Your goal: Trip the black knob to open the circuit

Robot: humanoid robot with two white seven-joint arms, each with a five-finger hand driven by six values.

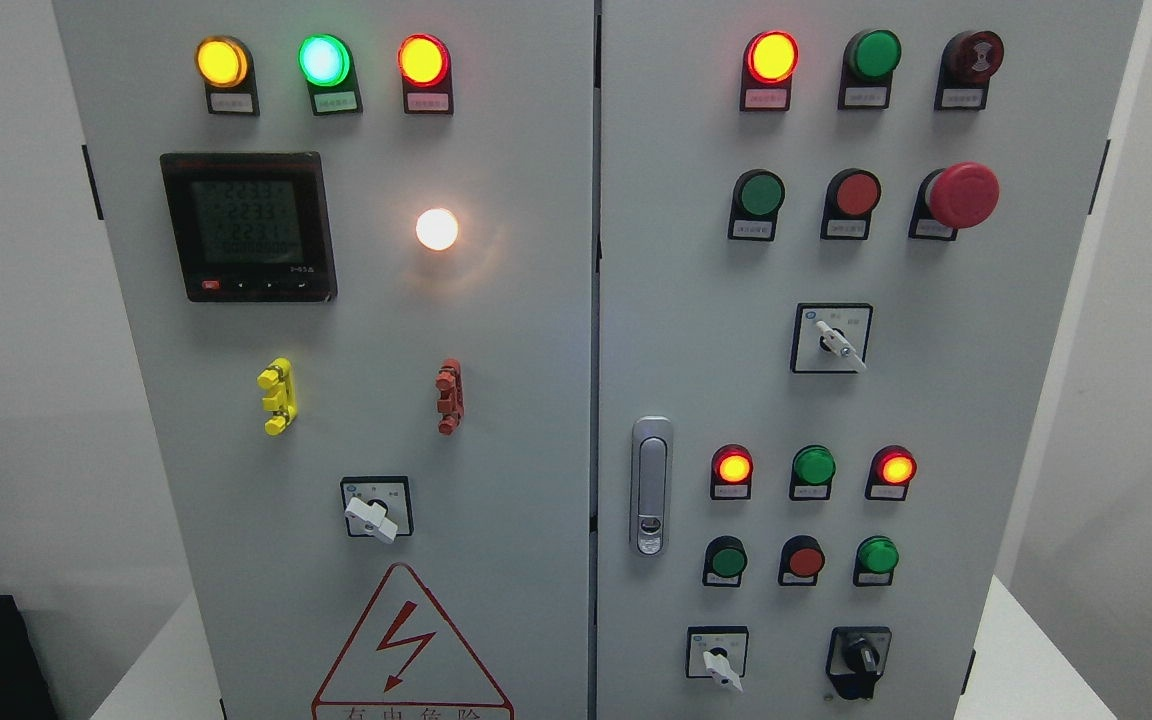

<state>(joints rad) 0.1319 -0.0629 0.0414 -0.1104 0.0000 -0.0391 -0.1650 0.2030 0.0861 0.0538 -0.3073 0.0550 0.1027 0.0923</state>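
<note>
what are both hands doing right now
Left hand: not in view.
Right hand: not in view.
Black knob: untouched.

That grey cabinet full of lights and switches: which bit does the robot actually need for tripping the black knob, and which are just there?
Needed for the job:
- black rotary knob, bottom right of the right door

Just there:
- big red mushroom-shaped button
- dark digital meter
- three white-handled selector switches, e.g.
- lit white round lamp
- silver door handle

No robot hand is in view.
</note>
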